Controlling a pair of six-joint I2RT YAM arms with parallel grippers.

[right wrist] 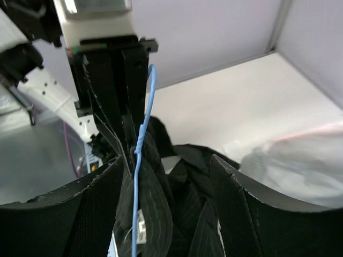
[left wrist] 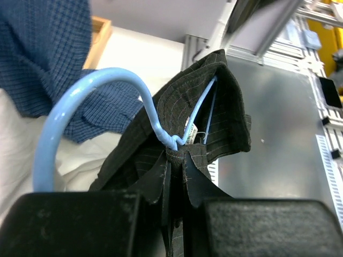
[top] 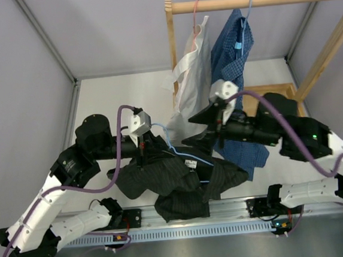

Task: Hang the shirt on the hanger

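Black-green cloth of the shirt [top: 177,188] hangs in a bundle at the middle of the table's [top: 126,96] near edge, between the two arms. The left arm rises from its base, bends at the elbow and reaches to the right, with its gripper held nearly level. The left gripper [left wrist: 174,201] is closed tightly on the collar cloth, just under the twisted neck of the hanger [left wrist: 107,76]. The light-blue hook curves up beside these fingers. One wire shoulder goes inside the shirt. The right arm comes from the right side, folded at the elbow, and reaches to the left. The right gripper [right wrist: 166,160] has its fingers spread wide apart. Shirt and hanger wire lie between them, and I cannot tell if they touch.
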